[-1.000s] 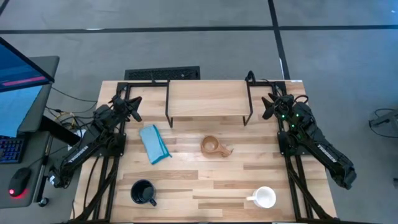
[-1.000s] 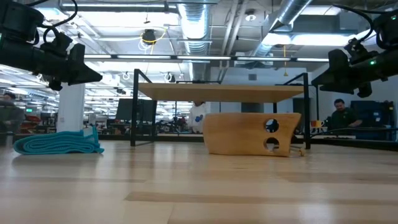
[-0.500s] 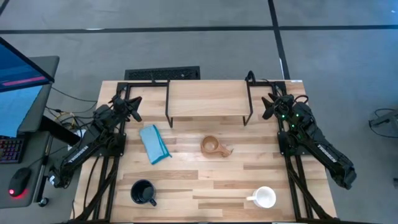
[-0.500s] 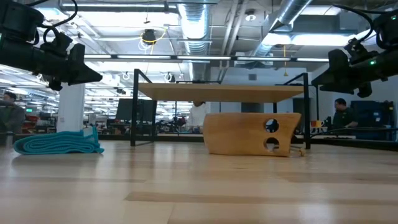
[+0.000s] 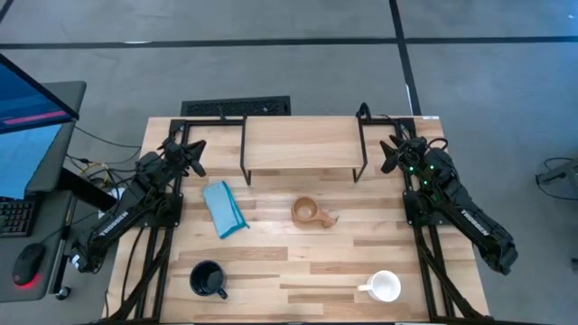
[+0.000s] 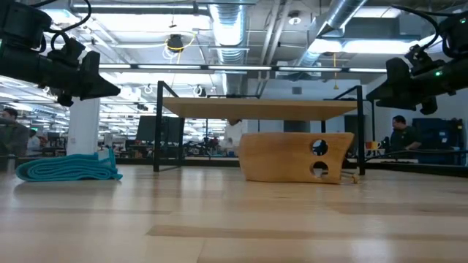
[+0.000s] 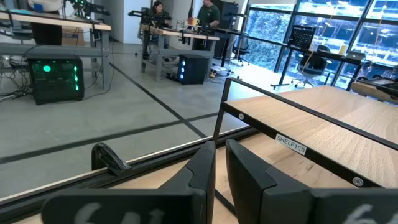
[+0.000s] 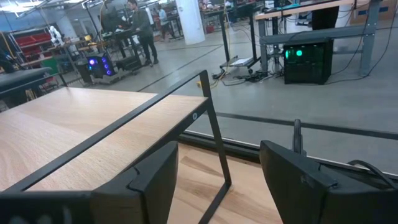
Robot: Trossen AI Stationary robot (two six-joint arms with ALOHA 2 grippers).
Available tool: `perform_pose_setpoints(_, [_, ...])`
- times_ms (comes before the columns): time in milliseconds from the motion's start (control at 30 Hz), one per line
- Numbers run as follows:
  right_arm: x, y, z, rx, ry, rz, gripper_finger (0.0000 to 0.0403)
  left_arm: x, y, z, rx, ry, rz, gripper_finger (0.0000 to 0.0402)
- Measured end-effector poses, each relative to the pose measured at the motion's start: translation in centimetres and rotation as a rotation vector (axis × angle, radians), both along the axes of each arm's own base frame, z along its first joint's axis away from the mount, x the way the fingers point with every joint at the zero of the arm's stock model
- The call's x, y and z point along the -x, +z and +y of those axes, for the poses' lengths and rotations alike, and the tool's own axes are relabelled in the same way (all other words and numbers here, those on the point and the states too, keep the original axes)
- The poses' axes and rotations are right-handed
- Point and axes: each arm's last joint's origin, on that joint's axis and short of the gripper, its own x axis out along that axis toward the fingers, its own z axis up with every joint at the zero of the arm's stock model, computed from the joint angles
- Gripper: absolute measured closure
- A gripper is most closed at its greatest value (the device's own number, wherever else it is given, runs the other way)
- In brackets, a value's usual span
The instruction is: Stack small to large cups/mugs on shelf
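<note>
The shelf (image 5: 302, 144) stands at the table's far middle on thin black legs, its plank top bare. The tan wooden cup (image 5: 307, 212) rests on the table just in front of it, also seen in the low view (image 6: 292, 156). The dark mug (image 5: 208, 279) stands near the front left, the white mug (image 5: 384, 287) near the front right. My left gripper (image 5: 197, 155) hovers shut beside the shelf's left end (image 7: 219, 163). My right gripper (image 5: 386, 155) hovers open beside the shelf's right end (image 8: 217, 163). Neither holds anything.
A folded blue cloth (image 5: 224, 208) lies on the table left of the wooden cup. A desk with a monitor (image 5: 32, 104), keyboard and mouse stands off the table's left side. People move in the room beyond the table in the low and wrist views.
</note>
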Motion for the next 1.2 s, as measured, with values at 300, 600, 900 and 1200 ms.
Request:
perform_pose_setpoints(300, [-0.03,0.07,-0.01,0.009,0.002,-0.008,0.0154,0.00,0.00,0.00,0.000,0.000,0.000,0.0372])
perform_pose_setpoints(600, [-0.03,0.09,-0.01,0.011,0.002,-0.009,0.0154,0.00,0.00,0.00,0.089,0.006,-0.102,0.0372])
perform_pose_setpoints(900, [-0.20,0.04,0.15,-0.100,0.008,-0.133,0.0154,0.00,0.00,0.00,0.073,0.005,-0.083,0.0372])
perform_pose_setpoints(1200, [-0.20,0.06,0.15,-0.053,0.012,-0.077,0.0154,0.00,0.00,0.00,0.077,0.006,-0.088,0.0372])
